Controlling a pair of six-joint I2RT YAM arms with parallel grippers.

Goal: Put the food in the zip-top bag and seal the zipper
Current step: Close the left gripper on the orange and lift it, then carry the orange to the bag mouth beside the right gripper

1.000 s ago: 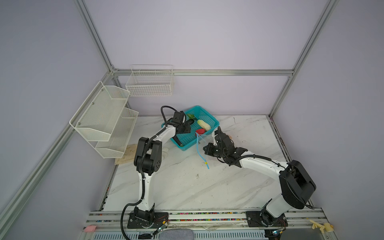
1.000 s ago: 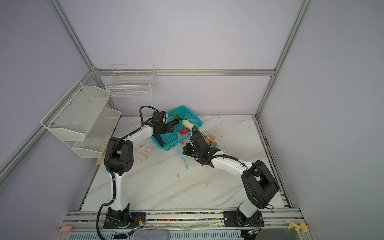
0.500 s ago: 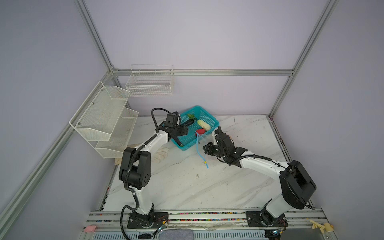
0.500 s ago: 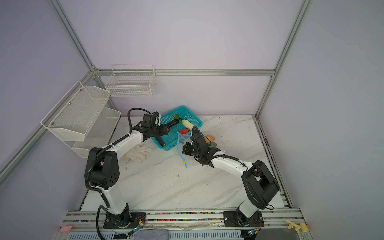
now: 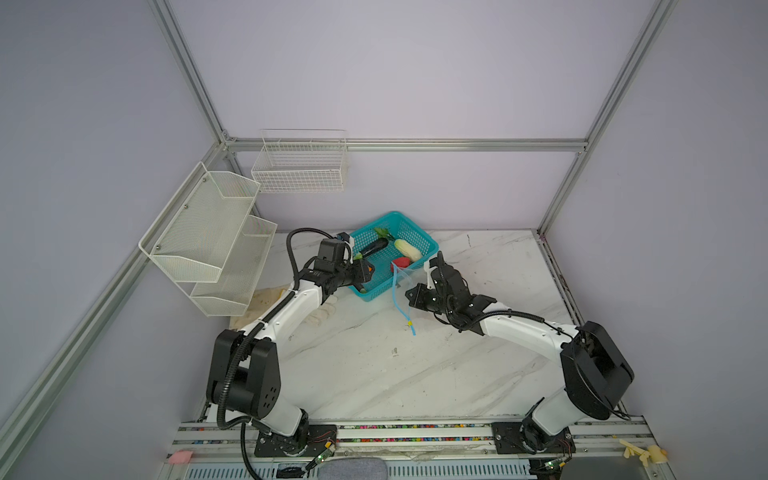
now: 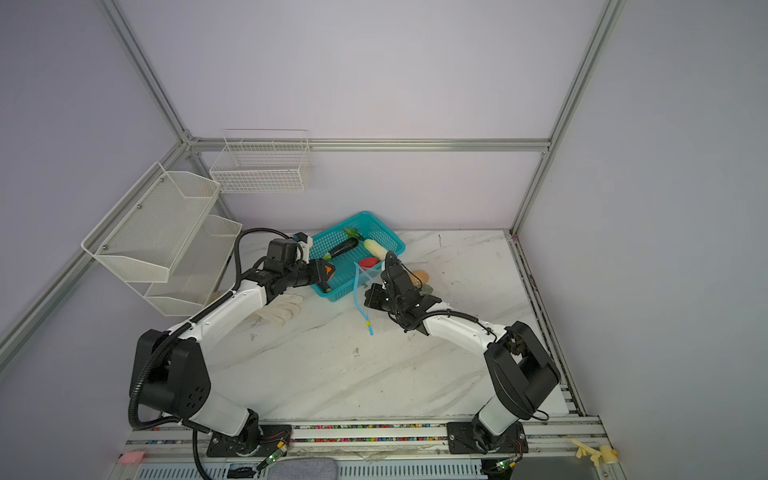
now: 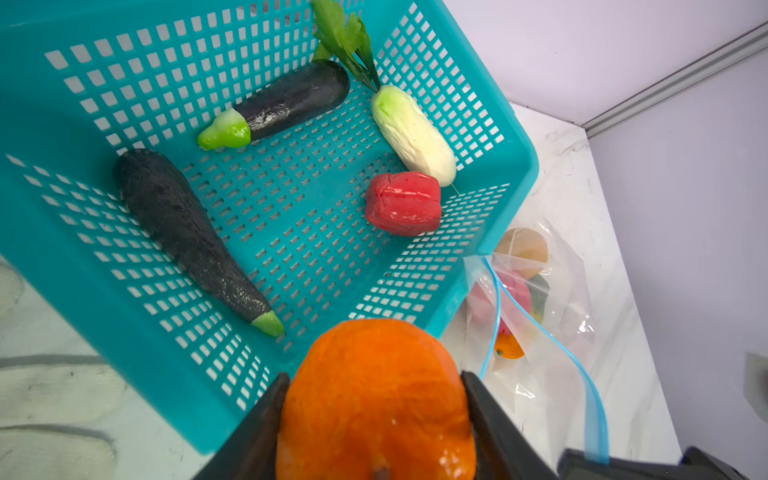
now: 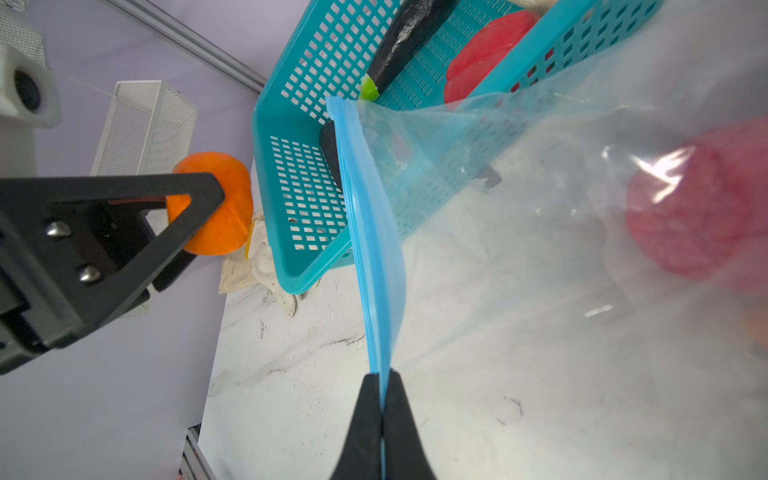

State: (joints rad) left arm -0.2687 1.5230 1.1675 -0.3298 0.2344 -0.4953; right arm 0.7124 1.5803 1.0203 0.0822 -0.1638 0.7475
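My left gripper (image 7: 374,376) is shut on an orange toy fruit (image 7: 376,399), held over the near left edge of the teal basket (image 5: 415,232) in both top views (image 6: 329,269). Two dark eggplants (image 7: 291,99), a white cabbage (image 7: 411,133) and a red piece (image 7: 403,203) lie in the basket. The clear zip-top bag (image 7: 552,332) stands beside the basket with pink and orange food (image 7: 515,291) inside. My right gripper (image 8: 381,376) is shut on the blue zipper strip (image 8: 374,249) and holds the bag's mouth up. The yellow slider (image 5: 409,323) hangs low on the strip.
A pale glove (image 5: 320,311) lies on the marble table left of the basket. White mesh shelves (image 5: 208,232) and a wire basket (image 5: 299,166) hang on the left and back walls. The left gripper shows in the right wrist view, close to the bag's mouth.
The left arm's elbow has swung out toward the front left, while its gripper has risen and drawn back to the basket's near left edge. The right arm and the bag have not moved.
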